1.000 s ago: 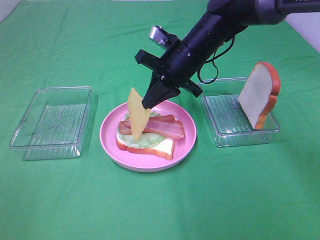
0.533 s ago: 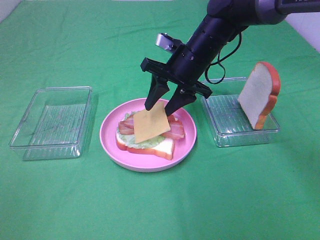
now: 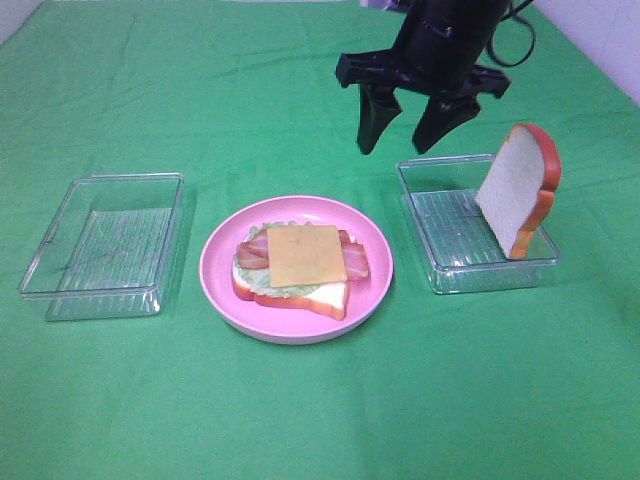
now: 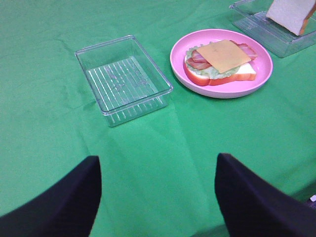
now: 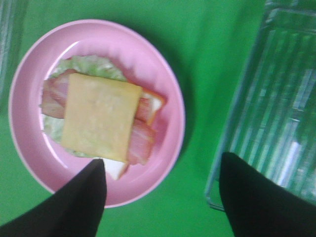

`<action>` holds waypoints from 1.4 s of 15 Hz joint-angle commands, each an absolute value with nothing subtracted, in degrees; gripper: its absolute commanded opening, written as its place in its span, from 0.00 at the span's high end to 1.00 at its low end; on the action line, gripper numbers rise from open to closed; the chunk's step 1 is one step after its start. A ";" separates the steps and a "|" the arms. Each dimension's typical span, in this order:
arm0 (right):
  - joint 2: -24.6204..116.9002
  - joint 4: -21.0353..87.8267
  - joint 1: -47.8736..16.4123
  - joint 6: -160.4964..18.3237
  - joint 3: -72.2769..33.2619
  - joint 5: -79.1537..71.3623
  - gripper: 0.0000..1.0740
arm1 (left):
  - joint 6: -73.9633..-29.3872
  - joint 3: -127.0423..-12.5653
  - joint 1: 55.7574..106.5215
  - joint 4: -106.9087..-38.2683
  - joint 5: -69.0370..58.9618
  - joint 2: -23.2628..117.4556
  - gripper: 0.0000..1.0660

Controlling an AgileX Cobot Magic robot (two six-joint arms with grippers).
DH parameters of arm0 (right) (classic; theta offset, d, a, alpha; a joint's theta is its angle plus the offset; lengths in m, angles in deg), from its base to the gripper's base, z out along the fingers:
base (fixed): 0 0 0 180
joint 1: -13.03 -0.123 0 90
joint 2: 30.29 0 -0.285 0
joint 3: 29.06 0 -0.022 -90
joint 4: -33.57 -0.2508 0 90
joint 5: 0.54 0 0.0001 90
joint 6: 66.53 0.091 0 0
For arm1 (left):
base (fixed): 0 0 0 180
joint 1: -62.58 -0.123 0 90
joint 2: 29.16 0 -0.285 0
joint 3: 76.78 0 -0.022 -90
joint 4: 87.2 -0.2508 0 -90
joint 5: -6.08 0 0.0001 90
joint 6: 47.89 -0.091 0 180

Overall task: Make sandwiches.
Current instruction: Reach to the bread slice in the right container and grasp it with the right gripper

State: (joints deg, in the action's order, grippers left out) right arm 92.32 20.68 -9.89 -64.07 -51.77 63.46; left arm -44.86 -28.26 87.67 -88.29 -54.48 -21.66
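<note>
On the pink plate [image 3: 372, 290] lies a stack: a bread slice [image 3: 318, 296], lettuce [image 3: 262, 281], bacon strips [image 3: 250, 252] and a yellow cheese slice [image 3: 305, 254] flat on top. The right wrist view shows the same cheese slice [image 5: 100, 117] on the plate [image 5: 148, 59]. A second bread slice [image 3: 520, 187] leans upright in the right clear tray [image 3: 450, 262]. My right gripper [image 3: 405, 128] hangs open and empty, high above the cloth between plate and right tray. My left gripper [image 4: 158, 197] is open over bare green cloth, with the plate [image 4: 256, 79] ahead of it.
An empty clear ribbed tray [image 3: 105, 245] sits left of the plate, and the left wrist view shows this tray [image 4: 123, 79] too. Green cloth [image 3: 320, 410] covers the whole table. The right arm's black body reaches in from the top right.
My right gripper opened and let go of the cheese slice, which now lies flat on the bacon. The gripper then rose up and to the right, away from the plate.
</note>
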 commanded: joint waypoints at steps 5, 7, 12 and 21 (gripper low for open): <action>86.53 44.63 -9.60 -57.25 -51.65 68.61 0.25 | -44.91 -28.21 87.96 -88.46 -53.91 -22.69 0.40; 86.53 44.22 -8.68 -57.25 -51.65 68.61 0.25 | -44.91 -28.21 87.96 -88.46 -53.91 -22.69 0.40; 87.56 35.00 1.46 -60.86 -51.54 68.73 0.25 | -44.91 -28.21 87.96 -88.46 -53.91 -22.69 0.40; 97.31 28.58 6.33 -66.53 -51.54 67.18 0.25 | -44.91 -28.21 87.96 -88.46 -53.91 -22.69 0.40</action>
